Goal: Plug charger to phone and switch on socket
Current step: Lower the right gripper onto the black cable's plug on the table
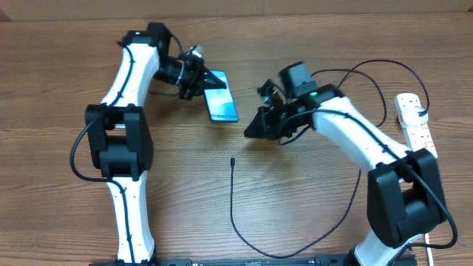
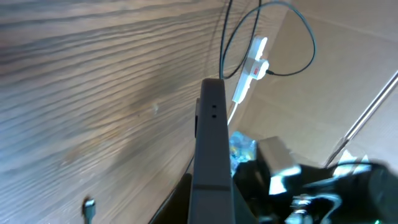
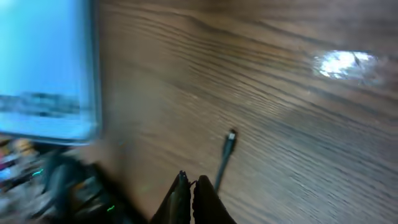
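Right gripper [image 1: 250, 133]: fingers pressed together on nothing, pointing down at the table [image 1: 310, 214].
Connector tip [image 3: 231, 138]: lies flat on the wood just ahead of the right fingertips and a little to one side, not touching them.
Charger [image 1: 231, 199]: thin, black and round in section. It runs from the tip toward the table's near edge, curves under the right arm, then loops to the socket.
Left gripper [image 1: 198, 76]: clamped on one end of the phone.
Phone [image 1: 220, 96]: slim rectangle with a glossy blue-teal screen and dark edges, near the right gripper and to its left.
Socket [image 1: 415, 124]: long white plastic strip with red switches, at the far right, well apart from both grippers.
Table: brown wood with a fine lengthwise grain.
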